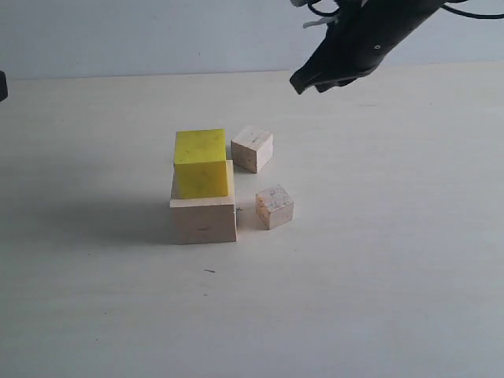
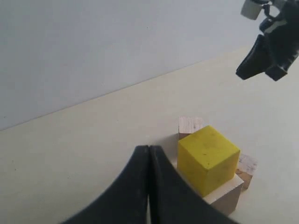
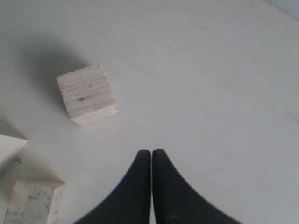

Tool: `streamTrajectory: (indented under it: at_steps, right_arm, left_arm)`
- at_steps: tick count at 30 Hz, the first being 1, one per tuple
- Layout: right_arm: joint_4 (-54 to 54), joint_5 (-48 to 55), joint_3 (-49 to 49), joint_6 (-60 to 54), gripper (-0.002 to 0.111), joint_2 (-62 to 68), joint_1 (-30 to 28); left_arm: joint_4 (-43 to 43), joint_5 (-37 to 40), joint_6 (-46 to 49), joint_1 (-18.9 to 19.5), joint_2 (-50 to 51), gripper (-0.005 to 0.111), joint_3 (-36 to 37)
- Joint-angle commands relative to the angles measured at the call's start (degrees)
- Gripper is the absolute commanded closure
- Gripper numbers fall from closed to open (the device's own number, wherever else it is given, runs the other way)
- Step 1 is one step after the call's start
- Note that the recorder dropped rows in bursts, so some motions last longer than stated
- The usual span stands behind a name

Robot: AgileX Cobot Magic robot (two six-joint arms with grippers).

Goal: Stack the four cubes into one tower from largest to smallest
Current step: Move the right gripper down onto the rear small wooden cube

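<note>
The yellow cube (image 1: 201, 163) sits on the large cube (image 1: 204, 222), and the left gripper (image 2: 148, 148) and the right gripper (image 3: 151, 152) are both pressed together.

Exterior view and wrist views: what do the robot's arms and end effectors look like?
The right end effector is matte black, and black cables loop above it. In the wrist views, both it and the left end effector show smooth black fingers curving to narrow tips. No markings are visible.

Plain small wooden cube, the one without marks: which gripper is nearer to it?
Right. The right gripper hovers raised just beyond the plain small cube; the left gripper is to the left of the yellow cube, farther off.
</note>
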Motion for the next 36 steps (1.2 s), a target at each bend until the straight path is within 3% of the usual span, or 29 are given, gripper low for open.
streamTrajectory:
  at_steps: [1, 9, 11, 17, 24, 36]
  right_arm:
    - [5.8, 2.0, -3.5, -16.0, 0.092, 4.8, 0.1]
    - [11.6, 1.3, -3.9, -25.9, 0.045, 10.0, 0.1]
    - [12.9, 0.5, -3.9, -25.9, 0.037, 10.8, 0.1]
    - [18.1, -1.3, -3.9, -26.0, 0.036, 12.0, 0.1]
    - [29.8, -1.5, -3.9, -37.5, 0.036, 12.1, 0.1]
    - [30.1, -3.6, -4.6, -41.1, 0.036, 14.8, 1.5]
  left_arm:
    - [-0.1, -0.5, 0.0, 0.1, 0.3, 0.107, 0.2]
    - [-0.1, -0.5, 0.0, 0.1, 0.3, 0.107, 0.2]
    - [-0.1, -0.5, 0.0, 0.1, 0.3, 0.107, 0.2]
    - [-0.1, -0.5, 0.0, 0.1, 0.3, 0.107, 0.2]
    - [-0.1, -0.5, 0.0, 0.1, 0.3, 0.107, 0.2]
    - [-0.1, -0.5, 0.0, 0.1, 0.3, 0.107, 0.2]
